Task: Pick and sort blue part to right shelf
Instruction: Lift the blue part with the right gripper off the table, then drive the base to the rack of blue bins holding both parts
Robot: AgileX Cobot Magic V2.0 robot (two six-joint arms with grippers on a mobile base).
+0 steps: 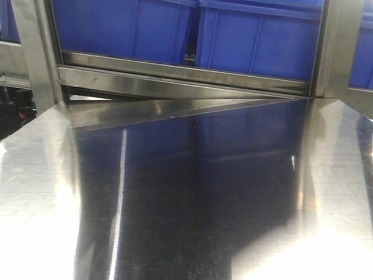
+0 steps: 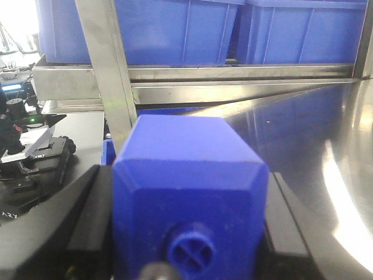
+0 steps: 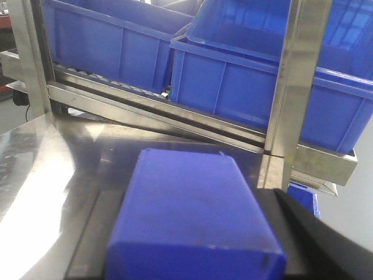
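Observation:
In the left wrist view a blue part [image 2: 186,151], a chamfered block with a round cross-slotted peg facing the camera, sits clamped between the black fingers [image 2: 87,216] of my left gripper [image 2: 189,192], which is shut on it. A second blue part [image 3: 186,192], a plain rectangular block, is held the same way in my right gripper [image 3: 192,221]. The right shelf [image 3: 175,119] stands just beyond, a steel rack carrying large blue bins [image 3: 245,87]. Neither gripper shows in the front view, where the rack's steel rail [image 1: 175,76] and bins [image 1: 256,41] fill the top.
A polished steel table top [image 1: 186,192] stretches up to the rack. Steel uprights [image 2: 105,70] [image 3: 297,76] stand close in front of both grippers. Dark bench equipment [image 2: 29,140] lies off the table's left edge. A small blue object [image 3: 304,197] sits low at the right.

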